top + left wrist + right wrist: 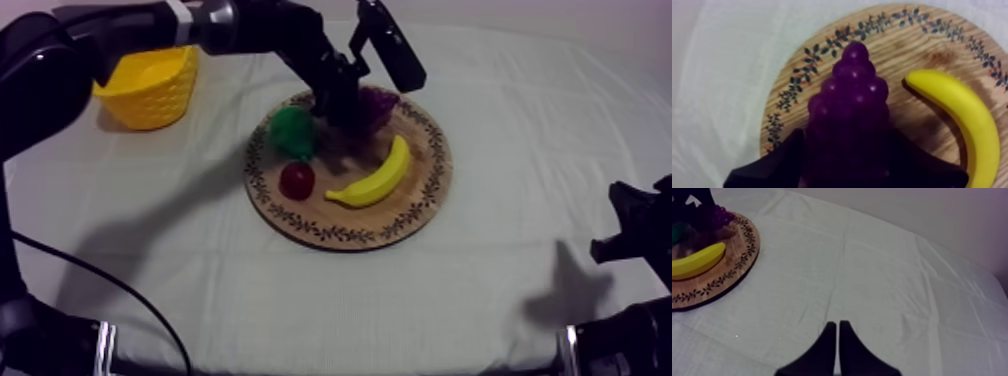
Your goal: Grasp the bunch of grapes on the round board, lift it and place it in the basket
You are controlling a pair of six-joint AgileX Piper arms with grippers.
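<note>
Wooden board bears bunch of grapes gripped by left fingers.

Grapes on board, basket to left

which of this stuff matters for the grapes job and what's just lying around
For the job:
grapes
board, under the grapes
basket
left gripper, round the grapes

Lying about:
banana, on the board
pear, on the board
small red fruit, on the board
right gripper, shut, over the cloth
</note>
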